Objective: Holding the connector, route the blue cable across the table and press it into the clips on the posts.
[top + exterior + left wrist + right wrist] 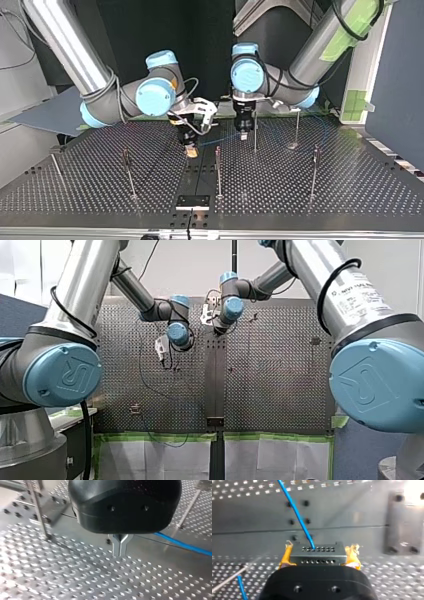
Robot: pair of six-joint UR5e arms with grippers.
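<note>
Right wrist view: my right gripper [319, 555] has its yellow pads [286, 556] clamped on the two ends of the grey connector [318, 558], which fills the gap between them. Two rows of small holes show on the connector's face.
Cable: the blue cable [297, 512] leaves the connector's upper row of holes and runs away from it over the smooth centre strip [249, 520] of the table.
Left gripper: in the left wrist view, my left gripper [120, 547] has its metal fingers pressed together at the tips with nothing between them, low over the perforated table [75, 580]. The cable passes behind it.
Neighbour: in the top view, my left gripper hangs near the connector, and the cable stretches from the connector toward it.
In the way: the nearest post [218, 167] stands just camera-side of the connector. A second post [255, 131] stands right beside my left gripper. An outer post [128, 172] and a far post [314, 170] flank the connector, well apart from it.
Plate: a black plate [192, 201] lies well apart from the connector, at the table's near edge.
Writing: in the front view, a blue joint cap [65, 375] bears a raised R-shaped mark. The print on the white label [365, 297] on my right arm is too small to read.
</note>
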